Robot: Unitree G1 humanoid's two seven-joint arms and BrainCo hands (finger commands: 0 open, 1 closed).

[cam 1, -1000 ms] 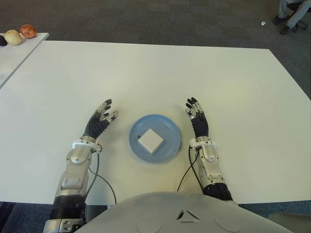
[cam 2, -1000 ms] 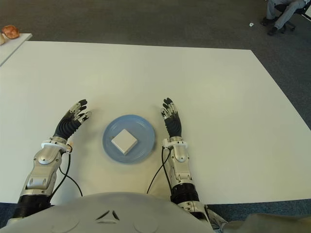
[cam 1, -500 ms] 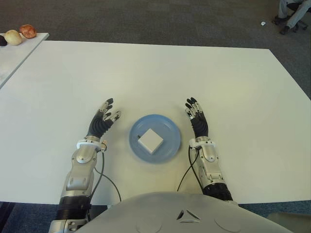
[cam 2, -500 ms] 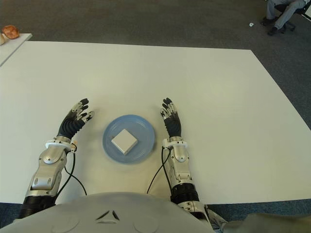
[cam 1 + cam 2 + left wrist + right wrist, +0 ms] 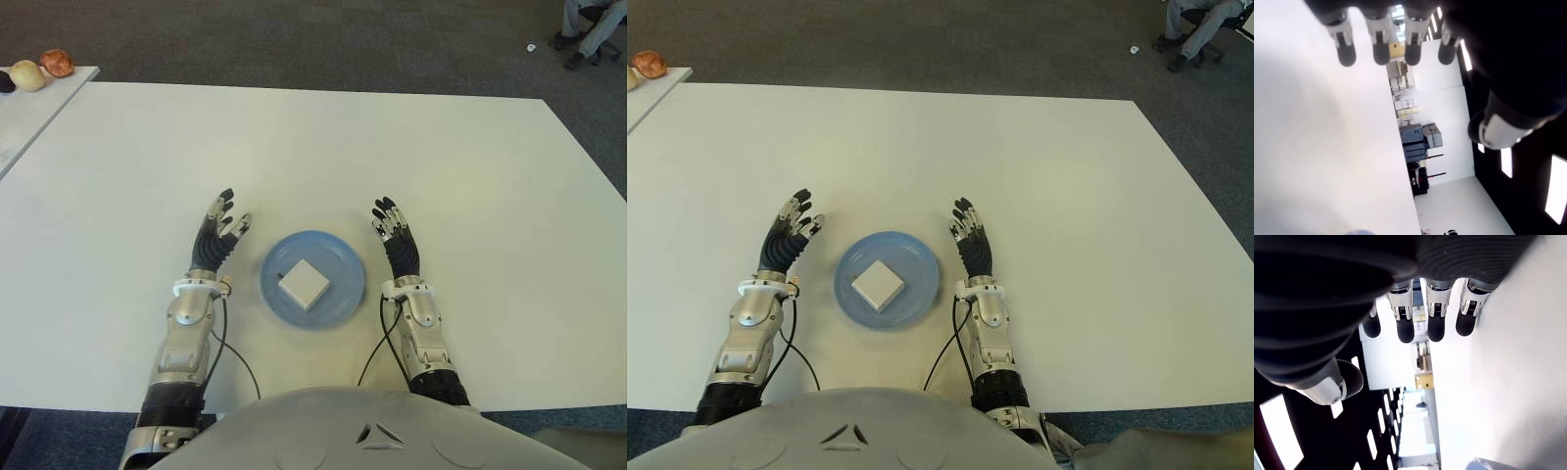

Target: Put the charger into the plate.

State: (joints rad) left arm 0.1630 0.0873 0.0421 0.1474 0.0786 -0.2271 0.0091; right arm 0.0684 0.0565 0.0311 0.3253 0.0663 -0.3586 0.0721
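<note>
The charger (image 5: 304, 283), a white, flat, roughly square block, lies in the middle of the blue plate (image 5: 338, 259), well inside the rim. It sits turned about an eighth of a turn off the table's edges, like a diamond, with one corner toward the robot and the opposite corner toward the far side; its sides look nearly equal, so no long axis can be made out. A small dark bit, perhaps its prongs, can be seen at its left corner. The plate stands on the white table (image 5: 313, 147) near the robot's edge, between the two hands. The left hand (image 5: 217, 235) shows just left of the plate, apart from it, its fingers straight and slightly fanned, pointing away and a little to the right, holding nothing; its wrist view shows four straight fingertips (image 5: 1380, 51) in a row over bare table. The right hand (image 5: 396, 238) shows just right of the plate, also apart from it, fingers extended and close together, pointing to the far side, empty; its wrist view shows the same straight fingers (image 5: 1436, 325) with the thumb off to one side. At the far left, on a second table (image 5: 29, 113), lie a few small rounded things (image 5: 44, 67). At the far right corner, on the carpet, a person's legs (image 5: 588, 24) show.
</note>
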